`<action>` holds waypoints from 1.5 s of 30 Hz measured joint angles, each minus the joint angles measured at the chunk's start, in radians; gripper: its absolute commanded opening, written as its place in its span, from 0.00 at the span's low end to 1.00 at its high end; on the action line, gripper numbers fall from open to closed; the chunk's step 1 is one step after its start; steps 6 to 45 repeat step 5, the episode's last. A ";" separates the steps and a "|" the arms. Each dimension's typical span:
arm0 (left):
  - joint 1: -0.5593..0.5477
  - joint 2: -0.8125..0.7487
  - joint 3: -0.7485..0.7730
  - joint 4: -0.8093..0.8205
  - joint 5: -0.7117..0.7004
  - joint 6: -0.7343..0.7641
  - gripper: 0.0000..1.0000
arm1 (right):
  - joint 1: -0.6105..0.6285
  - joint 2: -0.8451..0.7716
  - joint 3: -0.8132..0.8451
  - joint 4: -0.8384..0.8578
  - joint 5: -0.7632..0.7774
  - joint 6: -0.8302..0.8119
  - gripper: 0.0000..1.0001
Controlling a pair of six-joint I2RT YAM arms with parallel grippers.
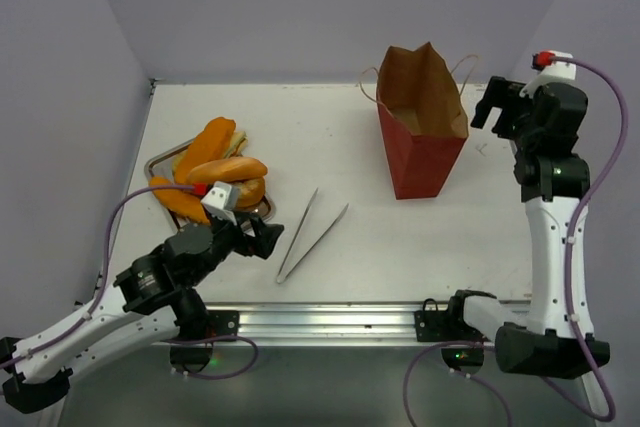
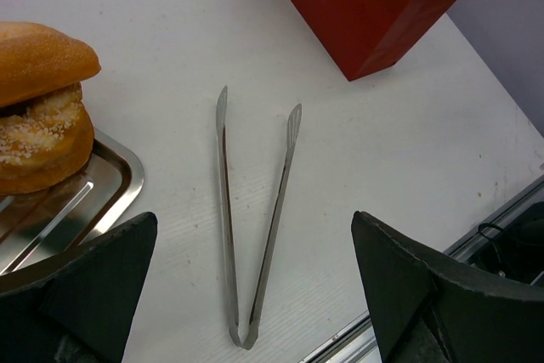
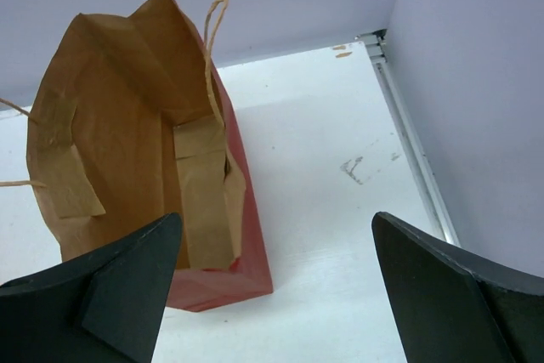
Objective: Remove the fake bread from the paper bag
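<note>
Fake bread: all the pieces in sight lie heaped at the left of the table, on one square metal tray, well apart from the paper bag.

Count from the top view: three long golden-orange rolls, one round orange-brown bun, and a pale-yellow piece showing at the far edge of the heap. Anything under the rolls is hidden, so I cannot count further.

The left wrist view shows the bun with a speckled, seeded top. One roll rests on it, and both overhang the tray's rim.

Paper bag: one, standing upright at the far right-centre of the table with its mouth open. It is dark red outside and brown kraft inside, with two thin tan cord handles.

From the right wrist view, the inside shows brown walls, folded gussets and two lighter paper strips glued below the handles. The lowest part of the inside is partly cut off by a finger.

Tongs: one metal pair, lying flat on the table between tray and bag. The arms are spread, the joined end nearer the arms' bases.

Left gripper: well above the table, just beside the tray's near right corner and facing the tongs. Jaws are spread wide, nothing between them.

Right gripper: raised just right of the bag's mouth. Jaws are spread wide, holding nothing.
</note>
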 measured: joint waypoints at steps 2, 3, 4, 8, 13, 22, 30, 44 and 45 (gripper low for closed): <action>0.000 -0.007 0.000 -0.001 -0.001 0.000 1.00 | 0.000 -0.042 -0.006 -0.011 0.016 -0.017 0.99; 0.000 -0.008 0.000 -0.001 -0.002 0.000 0.99 | 0.000 -0.072 -0.018 -0.010 0.021 -0.027 0.99; 0.000 -0.008 0.000 -0.003 -0.002 0.000 0.99 | 0.000 -0.104 -0.041 -0.006 0.023 -0.043 0.99; 0.000 -0.007 0.000 -0.005 -0.003 0.000 1.00 | 0.000 -0.142 -0.074 0.001 0.025 -0.061 0.99; 0.000 -0.007 0.000 -0.005 -0.003 0.000 1.00 | 0.000 -0.142 -0.074 0.001 0.025 -0.061 0.99; 0.000 -0.007 0.000 -0.005 -0.003 0.000 1.00 | 0.000 -0.142 -0.074 0.001 0.025 -0.061 0.99; 0.000 -0.007 0.000 -0.005 -0.003 0.000 1.00 | 0.000 -0.142 -0.074 0.001 0.025 -0.061 0.99; 0.000 -0.007 0.000 -0.005 -0.003 0.000 1.00 | 0.000 -0.142 -0.074 0.001 0.025 -0.061 0.99; 0.000 -0.007 0.000 -0.005 -0.003 0.000 1.00 | 0.000 -0.142 -0.074 0.001 0.025 -0.061 0.99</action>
